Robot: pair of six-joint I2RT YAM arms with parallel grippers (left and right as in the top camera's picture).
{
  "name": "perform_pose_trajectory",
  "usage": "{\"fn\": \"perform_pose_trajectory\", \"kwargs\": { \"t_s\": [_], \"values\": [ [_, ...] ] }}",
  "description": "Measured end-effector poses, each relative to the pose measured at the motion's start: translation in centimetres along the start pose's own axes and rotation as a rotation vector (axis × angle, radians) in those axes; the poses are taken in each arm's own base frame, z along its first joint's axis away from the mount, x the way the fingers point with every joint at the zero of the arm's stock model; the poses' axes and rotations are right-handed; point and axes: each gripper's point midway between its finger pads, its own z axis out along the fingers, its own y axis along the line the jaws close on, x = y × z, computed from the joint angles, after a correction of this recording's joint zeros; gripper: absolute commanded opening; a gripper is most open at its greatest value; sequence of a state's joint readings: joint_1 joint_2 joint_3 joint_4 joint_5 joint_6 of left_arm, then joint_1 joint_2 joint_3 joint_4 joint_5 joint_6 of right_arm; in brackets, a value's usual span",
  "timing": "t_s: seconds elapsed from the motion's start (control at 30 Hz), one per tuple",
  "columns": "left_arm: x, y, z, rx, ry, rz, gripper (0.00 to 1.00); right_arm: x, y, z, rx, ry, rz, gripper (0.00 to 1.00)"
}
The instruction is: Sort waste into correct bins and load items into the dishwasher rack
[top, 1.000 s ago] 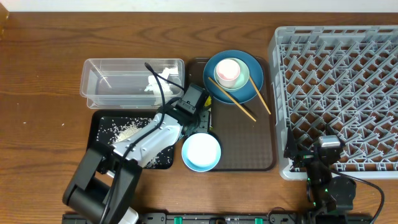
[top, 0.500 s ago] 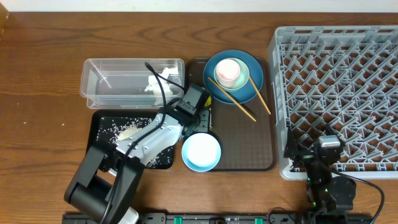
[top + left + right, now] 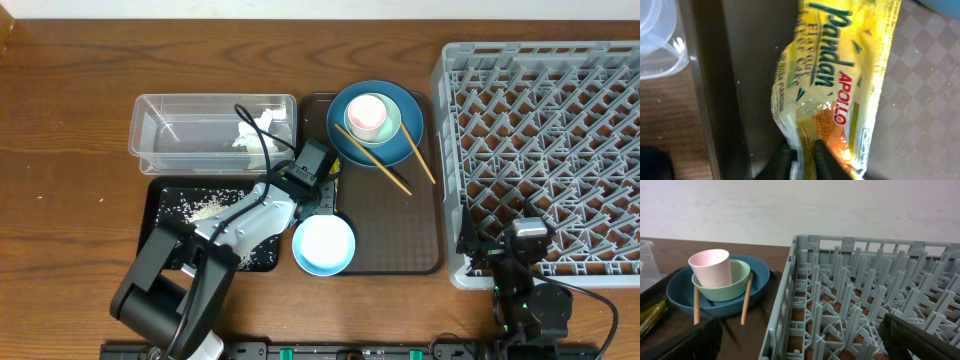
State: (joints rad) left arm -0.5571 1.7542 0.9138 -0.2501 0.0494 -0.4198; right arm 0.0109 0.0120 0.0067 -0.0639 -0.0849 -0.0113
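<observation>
- Overhead: the left end effector [image 3: 325,180] sits at the left rim of the brown serving tray [image 3: 400,235], just beside the white and light-blue bowl [image 3: 323,243]; its load cannot be told from here
- The clear tub [image 3: 215,130] holds the paper tissue [image 3: 250,132]. The black tray [image 3: 165,200] holds rice grains [image 3: 205,210]
- The pink cup [image 3: 367,114] stands in the mint bowl [image 3: 392,122] on the dark blue plate [image 3: 395,150], with the chopsticks [image 3: 375,160] across it. The dishwasher rack [image 3: 560,140] is unloaded
- Left wrist: the fingers [image 3: 822,160] are clenched on the orange end of the snack wrapper [image 3: 835,75], which lies against the tray's inner wall, not yet lifted
- Right wrist: the right end effector [image 3: 802,337] is released, jaws wide, parked at the rack's near corner facing the plate stack
- Assessment: waste sorting is in hand, at the wrapper pick, and dish loading has not begun
- Next move calls for a straight lift clear of the tray wall, then carriage to a bin, probably the clear tub with the tissue. The thin film grip may slip
</observation>
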Motion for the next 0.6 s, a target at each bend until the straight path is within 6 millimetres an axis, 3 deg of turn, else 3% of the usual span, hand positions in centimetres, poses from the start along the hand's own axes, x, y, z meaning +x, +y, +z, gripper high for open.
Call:
{"fn": "perform_pose_trajectory", "kwargs": {
  "t_s": [0.17,0.3,0.47,0.6],
  "values": [
    [0.0,0.0,-0.1,0.001,-0.002,0.001,0.10,0.0,0.0,0.0,0.000,0.000,0.000,0.99],
    [-0.5,-0.2,-1.5,0.014,-0.027,0.001,0.11,0.0,0.0,0.0,0.000,0.000,0.000,0.99],
    [-2.8,-1.2,-6.0,0.064,-0.150,0.003,0.15,0.0,0.0,0.0,0.000,0.000,0.000,0.99],
    [-4.9,-0.8,-9.6,0.052,-0.276,-0.011,0.17,0.0,0.0,0.0,0.000,0.000,0.000,0.99]
  ]
}}
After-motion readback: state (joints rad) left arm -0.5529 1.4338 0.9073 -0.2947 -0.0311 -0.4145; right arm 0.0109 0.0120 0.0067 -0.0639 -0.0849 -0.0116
